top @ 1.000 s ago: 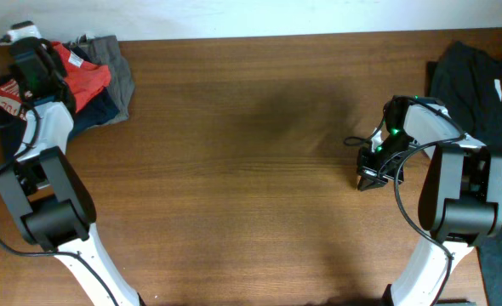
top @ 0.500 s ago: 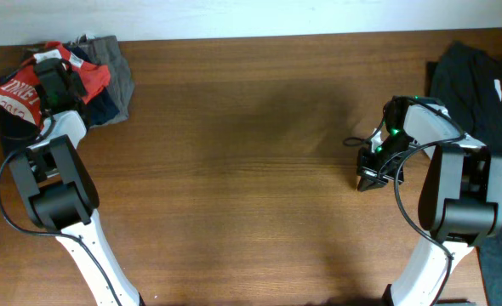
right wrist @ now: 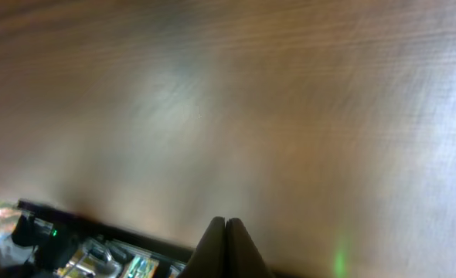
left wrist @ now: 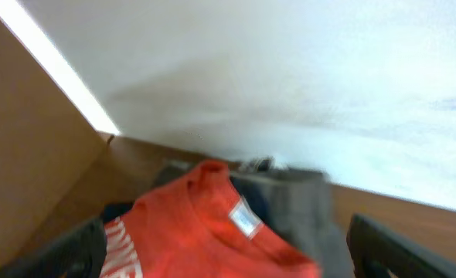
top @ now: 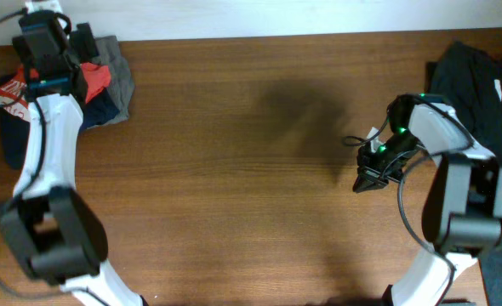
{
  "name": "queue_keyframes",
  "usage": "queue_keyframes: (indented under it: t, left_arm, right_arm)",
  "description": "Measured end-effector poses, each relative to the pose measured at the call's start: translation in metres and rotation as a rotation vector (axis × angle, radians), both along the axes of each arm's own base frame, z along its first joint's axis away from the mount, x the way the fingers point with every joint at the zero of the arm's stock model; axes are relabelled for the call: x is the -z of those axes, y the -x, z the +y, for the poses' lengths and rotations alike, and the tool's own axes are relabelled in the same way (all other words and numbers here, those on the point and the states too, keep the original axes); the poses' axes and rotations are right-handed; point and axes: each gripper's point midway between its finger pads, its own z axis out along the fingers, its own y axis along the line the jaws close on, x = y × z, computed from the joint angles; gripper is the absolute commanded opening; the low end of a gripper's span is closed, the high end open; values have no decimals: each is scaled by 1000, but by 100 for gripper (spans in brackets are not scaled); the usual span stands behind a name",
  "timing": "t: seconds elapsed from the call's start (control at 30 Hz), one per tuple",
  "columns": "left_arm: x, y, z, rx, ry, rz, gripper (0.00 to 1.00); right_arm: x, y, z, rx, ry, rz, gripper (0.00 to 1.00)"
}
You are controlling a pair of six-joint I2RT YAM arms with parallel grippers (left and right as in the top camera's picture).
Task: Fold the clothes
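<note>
Clothes pile [top: 106,81] at the counter's [top: 234,187] far-left corner: red shirt [left wrist: 205,224] with white lettering and a neck label on top, grey and navy garments beneath. Left gripper [left wrist: 232,251] above the pile, jaws wide apart, shirt showing in the gap between them. Right gripper [top: 364,180] low over the wood on the right side, jaws pressed together, empty. Black garment [top: 481,76] heaped at the counter's far-right edge, apart from that gripper.

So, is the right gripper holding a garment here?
No, the right gripper is shut on nothing, its fingertips together over the wooden table.
</note>
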Motion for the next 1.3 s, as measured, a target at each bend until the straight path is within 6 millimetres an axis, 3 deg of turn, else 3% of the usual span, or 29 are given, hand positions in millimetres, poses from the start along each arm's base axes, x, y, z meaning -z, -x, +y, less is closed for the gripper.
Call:
queue_keyframes:
  t: [0.07,0.13,0.23,0.33,0.43,0.5,0.53,0.63,0.8,0.93,1.1,1.3]
  left_arm:
    - [-27,24,-30,58,14,31,99]
    - [-38,49,-60,135,45,93,99]
    - [-50,83,-108,291,111,156,99]
    - [-62,125,-167,492,196,212,99]
    - [-66,154,-188,561,230,249,99]
    - [-73,169,-194,586,233,235,99]
    - [-75,177,-195,594,234,228,99]
    - [-77,207,-202,627,227,188,99]
    - [-61,272,-223,737,212,65,99]
    - [-33,301,-223,762,203,5,99]
    - [4,317,-222,767,200,-10,99]
    - [37,314,-223,759,218,57,99]
  right_arm:
    - [-28,5,9,-17,-59,-51,4]
    - [-61,11,24,-38,-150,-127,4]
    - [-93,18,34,-65,-205,-227,4]
    - [-153,47,43,-117,-218,-418,5]
    - [-185,72,46,-145,-195,-551,15]
    - [-203,89,48,-163,-175,-648,34]
    - [-212,98,50,-169,-163,-698,55]
    - [-225,114,49,-160,-123,-777,80]
    - [-233,130,43,-124,-45,-846,83]
    - [-238,140,37,-111,11,-896,91]
    - [-254,160,29,-107,118,-1072,100]
    - [-268,185,13,0,259,-1224,99]
